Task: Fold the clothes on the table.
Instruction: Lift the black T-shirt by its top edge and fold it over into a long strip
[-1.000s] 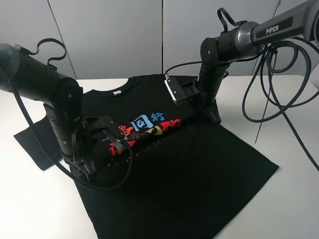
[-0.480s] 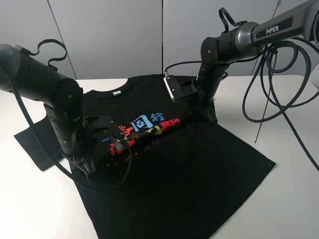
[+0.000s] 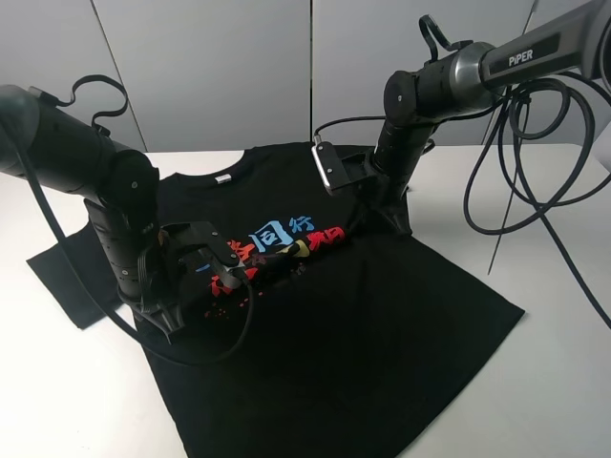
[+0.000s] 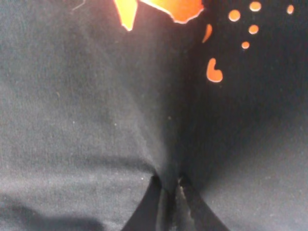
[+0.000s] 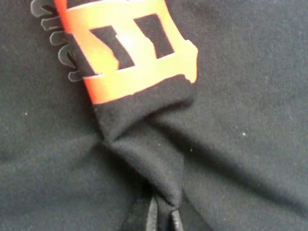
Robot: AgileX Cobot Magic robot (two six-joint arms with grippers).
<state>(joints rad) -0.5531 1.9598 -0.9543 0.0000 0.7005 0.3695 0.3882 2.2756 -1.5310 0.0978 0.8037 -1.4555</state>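
Note:
The black T-shirt (image 3: 382, 324) lies spread face up on the white table (image 3: 549, 382), its red, blue and yellow print (image 3: 277, 239) on the chest. My left gripper (image 3: 221, 277) is pressed onto the shirt left of the print and is shut on a pinched ridge of black cloth (image 4: 166, 163). Red print shapes (image 4: 173, 7) show just beyond that ridge. At the print's right end my right gripper (image 3: 358, 215) is shut on a raised fold of shirt (image 5: 154, 154). An orange-red printed patch (image 5: 130, 53) bunches up behind that fold.
One sleeve (image 3: 67, 262) lies flat to the left of the left arm. A small white neck label (image 3: 225, 177) marks the collar at the back. Black cables (image 3: 520, 172) hang from the right arm over the table's right side. Grey wall panels stand behind.
The left gripper's jaws have closed onto the cloth. The right gripper has drawn its fold slightly inward, and the shirt's right hem corner has slid a little towards the middle.

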